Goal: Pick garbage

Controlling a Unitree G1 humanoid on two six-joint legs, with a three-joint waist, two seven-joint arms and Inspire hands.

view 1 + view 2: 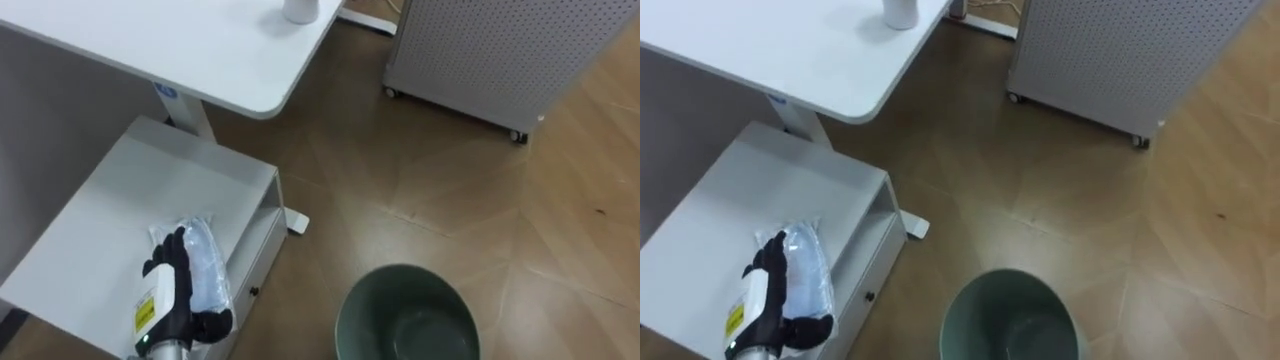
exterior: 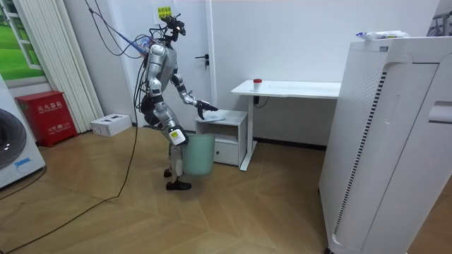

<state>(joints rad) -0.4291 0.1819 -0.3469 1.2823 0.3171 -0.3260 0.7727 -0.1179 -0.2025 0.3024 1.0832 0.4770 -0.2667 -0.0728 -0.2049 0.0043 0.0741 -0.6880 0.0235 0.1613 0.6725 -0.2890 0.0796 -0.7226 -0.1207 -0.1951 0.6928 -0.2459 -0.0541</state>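
Observation:
A crumpled clear plastic bag [image 1: 207,262] lies on top of a low white cabinet [image 1: 120,210] at the lower left. My left hand [image 1: 168,285] rests on it. Its dark fingers lie stretched along the bag's left side, and the thumb sticks out over the bag's near end. The hand is open, with the bag between thumb and fingers. A round green bin [image 1: 400,292] is held open just above the floor to the right of the cabinet. In the room view I stand bent toward the cabinet [image 2: 233,120] with the bin [image 2: 200,154] in front of my legs. My right hand [image 2: 176,137] holds the bin by its rim.
A white desk [image 1: 200,50] with a white cup [image 1: 300,10] overhangs the cabinet's far side. A white perforated unit on casters [image 1: 500,50] stands at the far right. Bare wooden floor [image 1: 450,210] lies between it and the bin.

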